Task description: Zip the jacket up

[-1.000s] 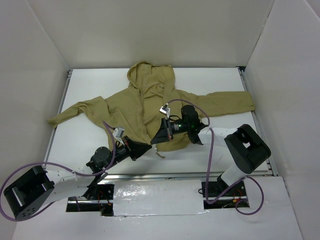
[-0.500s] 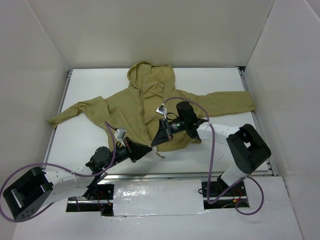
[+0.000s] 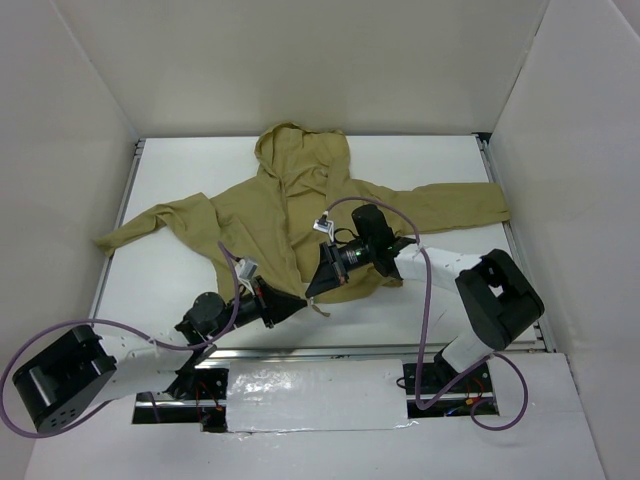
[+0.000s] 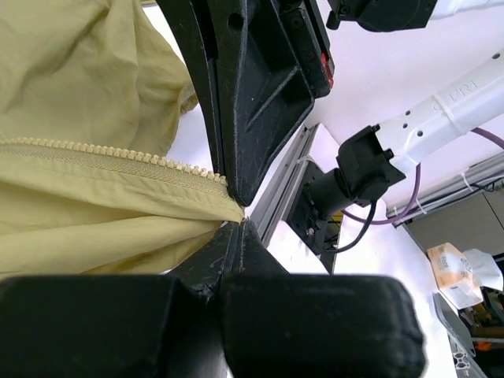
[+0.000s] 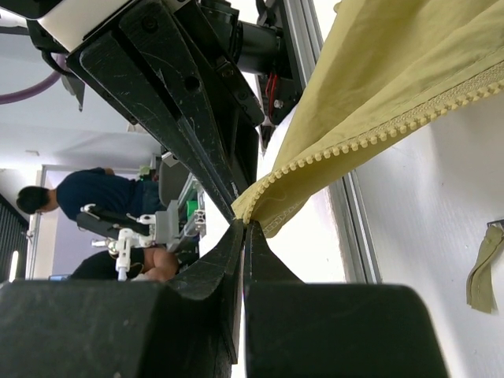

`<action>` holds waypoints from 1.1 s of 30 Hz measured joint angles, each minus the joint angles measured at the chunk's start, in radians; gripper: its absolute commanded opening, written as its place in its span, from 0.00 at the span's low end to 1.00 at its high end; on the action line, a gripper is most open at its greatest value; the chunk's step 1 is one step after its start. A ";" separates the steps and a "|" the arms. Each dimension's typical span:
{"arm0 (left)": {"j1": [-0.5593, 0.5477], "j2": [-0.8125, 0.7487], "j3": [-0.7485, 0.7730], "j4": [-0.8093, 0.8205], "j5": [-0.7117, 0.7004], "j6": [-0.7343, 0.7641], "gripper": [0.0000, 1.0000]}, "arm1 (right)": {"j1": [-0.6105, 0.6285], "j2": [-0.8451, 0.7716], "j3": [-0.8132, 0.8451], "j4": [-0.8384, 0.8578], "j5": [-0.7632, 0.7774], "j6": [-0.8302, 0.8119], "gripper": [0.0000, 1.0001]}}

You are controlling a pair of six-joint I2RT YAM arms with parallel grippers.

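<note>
- Fingers point(image 4: 224, 264) of the left gripper point(image 4: 239, 227) are pressed together on the lower corner of one front edge of the jacket point(image 3: 265, 215). The row of zipper teeth point(image 4: 118, 153) runs from that pinch toward the left of the wrist view.
- Fingers point(image 5: 260, 264) of the right gripper point(image 5: 245, 223) are likewise pressed together, pinching the bottom end of the same front edge where its teeth stop.
- Location: the jacket lies spread on the table point(image 3: 430, 160), hood at the far side and sleeves out to both sides. Both grippers meet tip to tip at the near hem, at the foot of the front opening.
- Step in hand, as judged: holding one bottom zipper end with both grippers before engagement. The front does not appear to be closed yet.
- Slider: its pull tab shows at the right edge of the right wrist view and just below the gripper tips in the top view.
- Next move calls for holding both ends level and taut and seating one end in the other. One gripper would then release, find the pull tab and draw it toward the hood.
</note>
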 measured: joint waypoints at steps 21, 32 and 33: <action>0.000 -0.072 0.000 -0.109 -0.054 -0.006 0.00 | -0.042 -0.072 -0.009 -0.012 0.105 0.021 0.66; 0.000 -0.386 0.048 -0.605 -0.309 -0.076 0.00 | 0.079 -0.147 0.080 -0.467 0.766 -0.116 0.65; 0.000 -0.408 0.068 -0.679 -0.337 -0.087 0.00 | 0.116 -0.137 0.109 -0.506 0.832 -0.128 0.65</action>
